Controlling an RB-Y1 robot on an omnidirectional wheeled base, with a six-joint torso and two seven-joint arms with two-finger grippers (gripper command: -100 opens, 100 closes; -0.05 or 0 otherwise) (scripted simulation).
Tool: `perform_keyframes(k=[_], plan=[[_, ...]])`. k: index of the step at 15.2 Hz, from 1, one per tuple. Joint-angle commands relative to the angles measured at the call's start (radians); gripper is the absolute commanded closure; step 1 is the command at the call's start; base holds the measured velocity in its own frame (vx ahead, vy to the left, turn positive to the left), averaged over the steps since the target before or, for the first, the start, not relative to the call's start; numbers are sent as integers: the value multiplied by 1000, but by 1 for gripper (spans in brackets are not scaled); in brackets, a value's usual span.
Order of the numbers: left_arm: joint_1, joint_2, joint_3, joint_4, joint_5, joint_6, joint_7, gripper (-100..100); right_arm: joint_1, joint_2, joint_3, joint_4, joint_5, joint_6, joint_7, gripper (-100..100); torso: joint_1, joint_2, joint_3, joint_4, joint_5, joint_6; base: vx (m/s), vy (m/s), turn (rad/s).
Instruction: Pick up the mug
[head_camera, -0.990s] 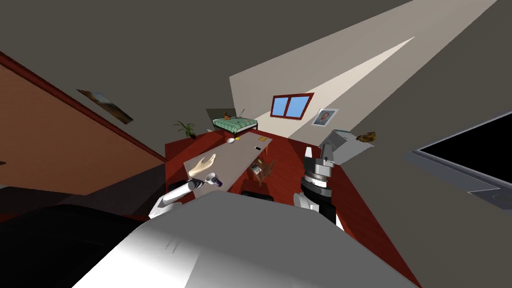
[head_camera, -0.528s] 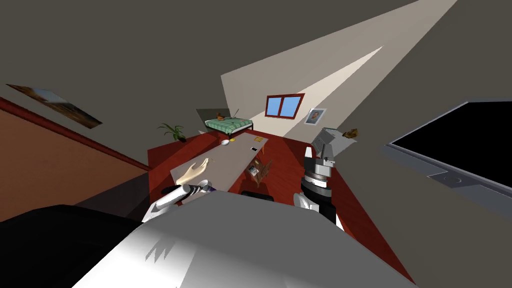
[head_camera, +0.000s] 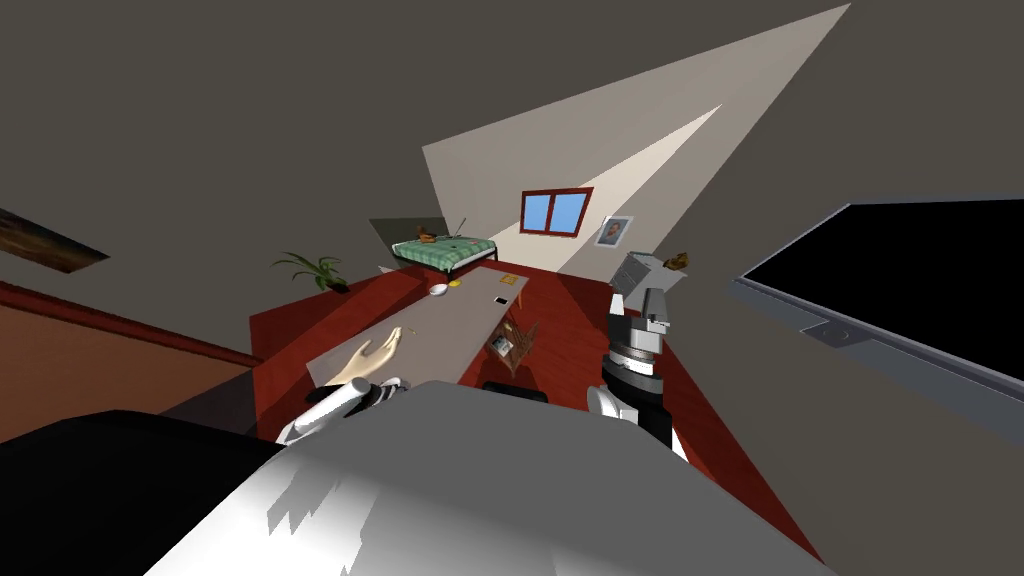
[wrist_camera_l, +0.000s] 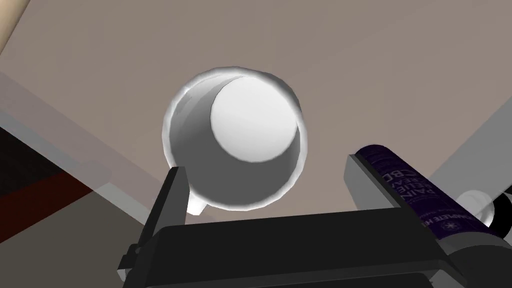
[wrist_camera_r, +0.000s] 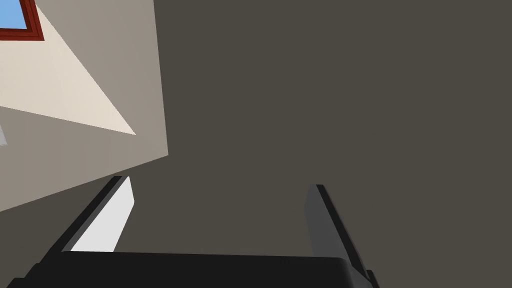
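A white mug (wrist_camera_l: 235, 140) stands on the grey-beige table (wrist_camera_l: 380, 75), and I look down into its open mouth in the left wrist view. My left gripper (wrist_camera_l: 270, 187) is open just above it. One finger (wrist_camera_l: 172, 192) overlaps the mug's rim, and the other finger (wrist_camera_l: 365, 182) stands well clear of the mug's side. A purple tube (wrist_camera_l: 417, 190) with white lettering lies right beside that far finger. From the head, my left arm (head_camera: 335, 402) reaches over the table's near end (head_camera: 440, 335). My right gripper (wrist_camera_r: 215, 210) is open and empty, raised at my right (head_camera: 650, 300).
A cream hand-shaped object (head_camera: 365, 360) lies on the table by my left arm. Farther along are a white bowl (head_camera: 438, 290) and a dark phone (head_camera: 501, 300). A wooden chair (head_camera: 512, 340) stands at the table's right side. A black area (head_camera: 900, 270) opens at the right.
The whole head view has swung, so the room slid left. My left gripper has dropped lower against my chest's edge, and the purple tube has gone from that view.
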Motion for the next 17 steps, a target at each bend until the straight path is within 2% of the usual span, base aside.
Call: perform_keyframes(k=[1,3,4,7,8,9,10,15,16,17], plan=[[-7,6,18,23,7,28,17,-100,0,0,0,0,0,0,0,0,0,0,0,0,0,0,55,31,-136],[-12,10,54,62,18,74,45,-100,0,0,0,0,0,0,0,0,0,0,0,0,0,0,55,34,-184],[-12,10,54,62,18,74,45,-100,0,0,0,0,0,0,0,0,1,0,0,0,0,0,51,49,-110],[-15,13,90,100,29,118,73,-100,0,0,0,0,0,0,0,0,2,1,0,0,0,0,39,49,-100],[-11,12,78,84,27,102,61,-100,0,0,0,0,0,0,0,0,2,1,1,0,0,0,23,30,-42],[-52,1,113,109,-10,100,26,-100,0,0,0,0,0,0,0,0,1,2,1,0,0,-1,21,25,167],[-52,1,113,109,-10,100,26,-100,0,0,0,0,0,0,0,0,0,2,1,0,0,-1,26,17,185],[-155,-26,193,166,-104,81,-68,-100,0,0,0,0,0,0,0,0,-1,1,1,0,0,-1,27,15,172],[-155,-26,193,166,-104,81,-68,-100,0,0,0,0,0,0,0,0,-1,1,1,0,0,-1,28,10,104],[-176,-31,209,178,-123,77,-86,-100,0,0,0,0,0,0,0,0,-1,1,1,0,0,-1,23,10,81]])
